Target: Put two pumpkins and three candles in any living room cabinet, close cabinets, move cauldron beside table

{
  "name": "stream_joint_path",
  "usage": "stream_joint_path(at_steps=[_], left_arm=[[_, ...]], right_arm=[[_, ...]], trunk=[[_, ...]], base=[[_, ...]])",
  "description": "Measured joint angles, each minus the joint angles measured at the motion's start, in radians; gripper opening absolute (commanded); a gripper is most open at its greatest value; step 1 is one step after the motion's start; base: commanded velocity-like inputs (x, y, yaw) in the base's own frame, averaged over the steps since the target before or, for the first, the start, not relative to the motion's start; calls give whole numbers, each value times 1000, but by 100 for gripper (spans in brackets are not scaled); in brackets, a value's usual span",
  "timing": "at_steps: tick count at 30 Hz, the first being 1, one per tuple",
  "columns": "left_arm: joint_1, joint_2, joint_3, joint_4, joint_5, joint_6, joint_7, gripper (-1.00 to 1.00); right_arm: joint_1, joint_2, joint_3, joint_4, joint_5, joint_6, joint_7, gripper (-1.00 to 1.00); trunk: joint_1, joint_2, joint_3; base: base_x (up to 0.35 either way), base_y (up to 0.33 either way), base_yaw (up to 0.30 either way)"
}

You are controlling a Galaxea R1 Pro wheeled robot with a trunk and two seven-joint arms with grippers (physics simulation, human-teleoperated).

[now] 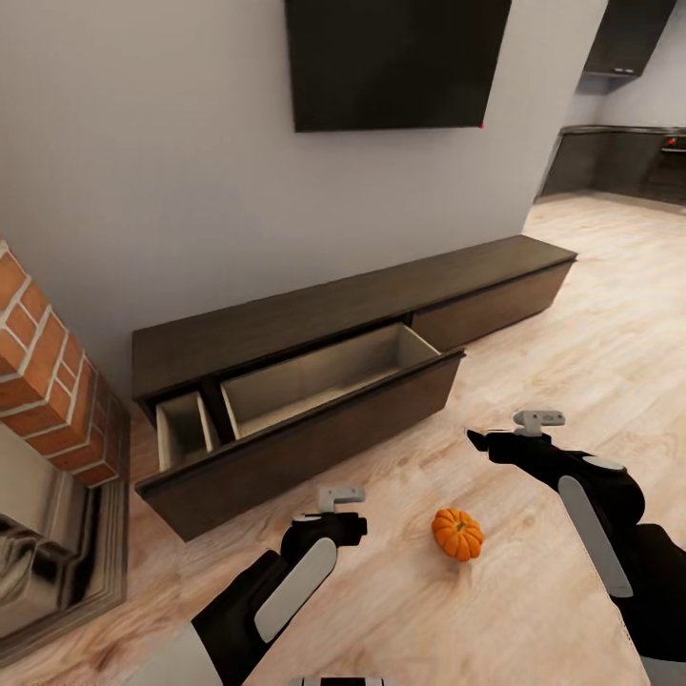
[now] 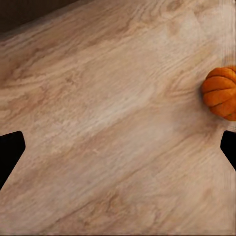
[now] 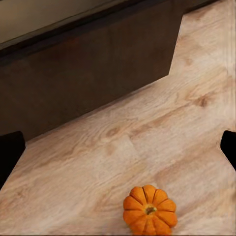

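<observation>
One orange ribbed pumpkin (image 1: 457,534) sits on the wooden floor in front of the cabinet (image 1: 314,319). The cabinet is a long, low, dark-brown unit against the wall, and its wide drawer (image 1: 324,376) is pulled out, showing pale beige insides. My left gripper (image 1: 354,527) hovers open just left of the pumpkin (image 2: 221,93), holding nothing. Above and right of the pumpkin (image 3: 150,209), my right gripper (image 1: 476,439) is open too, pointing toward the drawer front (image 3: 98,83). No candles or cauldron are in view.
A red brick fireplace (image 1: 43,372) stands at the left, close to the cabinet's end. A dark TV (image 1: 395,57) hangs on the wall above the cabinet. Pale wooden floor (image 1: 591,324) runs right toward dark kitchen cupboards (image 1: 619,162).
</observation>
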Motion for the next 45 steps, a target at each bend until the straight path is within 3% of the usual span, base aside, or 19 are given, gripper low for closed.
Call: stream_joint_path(at_steps=[10,30,45], left_arm=[[3,2,0,0,0,-9,0,100],[11,6,0,0,0,-12,0,100],[15,4,7,0,0,-38,1,100]], right_arm=[[0,1,0,0,0,0,0,100],[0,5,-6,0,2,-1,-4,100],[0,6,-6,0,2,0,-4,100]], trunk=[[0,0,0],[-1,0,0],[-58,105,47]], base=[[-263,-101,-265],[-11,-6,-265],[0,0,-265]])
